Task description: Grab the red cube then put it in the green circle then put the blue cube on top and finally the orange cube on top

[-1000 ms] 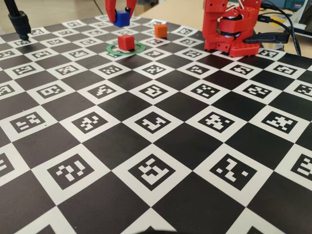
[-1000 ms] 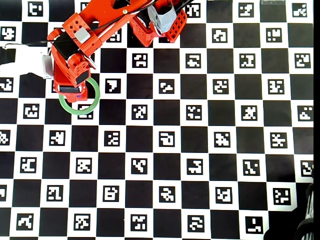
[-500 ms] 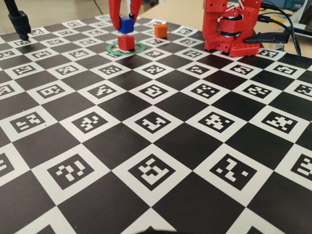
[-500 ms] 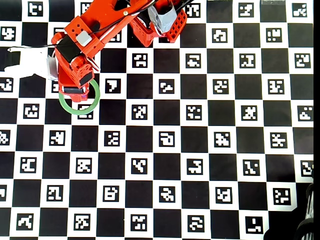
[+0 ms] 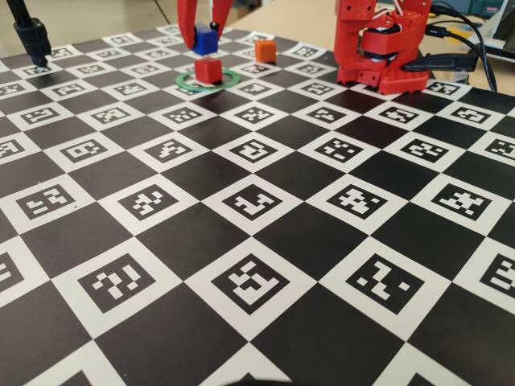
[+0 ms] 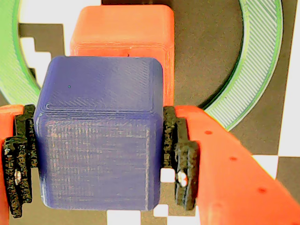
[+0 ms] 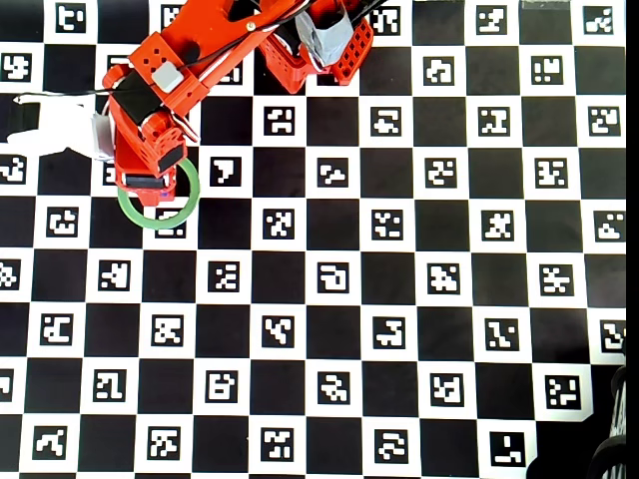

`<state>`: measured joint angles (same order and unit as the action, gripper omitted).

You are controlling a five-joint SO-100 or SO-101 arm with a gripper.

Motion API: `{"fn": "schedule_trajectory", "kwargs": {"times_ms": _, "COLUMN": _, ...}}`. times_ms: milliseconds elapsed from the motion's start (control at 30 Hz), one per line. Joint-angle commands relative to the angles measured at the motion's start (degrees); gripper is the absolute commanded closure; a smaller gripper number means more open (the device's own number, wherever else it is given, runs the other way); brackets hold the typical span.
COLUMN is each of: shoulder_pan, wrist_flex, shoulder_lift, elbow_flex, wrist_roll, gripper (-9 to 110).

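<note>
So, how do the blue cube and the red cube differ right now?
The blue cube is held between the end effector fingers, above the board; the red cube rests on the board inside the green circle. The blue cube is deep blue, the red cube red. The blue cube sits higher, just over the red cube. Both look the same size.

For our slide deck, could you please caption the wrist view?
Gripper holds the blue cube above the red cube inside the green circle.

The arm (image 7: 190,60) reaches out from its base, hand (image 5: 203,40) pointing down, fingers (image 6: 183,159) clamped on a load.
</note>
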<state>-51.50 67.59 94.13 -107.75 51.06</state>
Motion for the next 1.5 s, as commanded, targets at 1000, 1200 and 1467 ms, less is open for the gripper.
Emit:
{"fn": "schedule_trajectory", "kwargs": {"times_ms": 1000, "shoulder_pan": 0.53, "wrist_flex": -2.55, "shoulder_lift": 0.18, "elbow_flex": -1.32, "wrist_roll": 1.76, "gripper": 96}}
{"fn": "schedule_trajectory", "kwargs": {"times_ms": 1200, "shoulder_pan": 0.53, "wrist_flex": -2.46, "shoulder_lift": 0.09, "elbow_flex": -1.49, "wrist_roll": 1.93, "gripper": 96}}
{"fn": "schedule_trajectory", "kwargs": {"times_ms": 1467, "shoulder_pan": 0.44, "wrist_flex": -2.72, "shoulder_lift": 0.09, "elbow_flex": -2.02, "wrist_roll": 2.11, "gripper": 95}}
